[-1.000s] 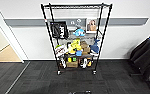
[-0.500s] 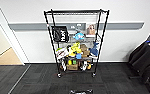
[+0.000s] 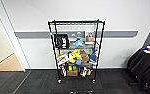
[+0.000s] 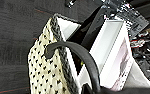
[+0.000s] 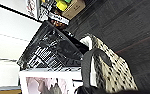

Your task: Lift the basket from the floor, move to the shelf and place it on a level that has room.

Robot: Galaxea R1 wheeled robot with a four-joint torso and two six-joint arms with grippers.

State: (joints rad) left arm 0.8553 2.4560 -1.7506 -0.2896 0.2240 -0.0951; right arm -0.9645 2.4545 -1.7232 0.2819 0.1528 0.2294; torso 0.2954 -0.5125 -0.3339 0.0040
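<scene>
The basket [image 4: 46,72], cream with a chequered weave and a dark rim, hangs tilted above the floor [image 4: 11,30]. Its dark loop handle [image 4: 76,50] arches into my left gripper [image 4: 91,90], which is shut on it. The basket's other end [image 5: 111,67] has a handle [image 5: 88,62] that runs into my right gripper [image 5: 86,91], also shut on it. A white box and a shiny black bag lie inside. The shelf [image 3: 76,50] stands ahead against the wall. Its top level [image 3: 76,22] is bare and the lower tiers are cluttered.
A black bag [image 3: 61,41] hangs on the shelf's upper left. A table draped in black cloth, with small things on top, stands at the right. At the left is a doorway with a white frame [image 3: 6,37]. Dark carpet [image 3: 116,82] lies between me and the shelf.
The whole head view has shifted a little, and the shelf now sits slightly lower and smaller. That is the camera moving, not the shelf.
</scene>
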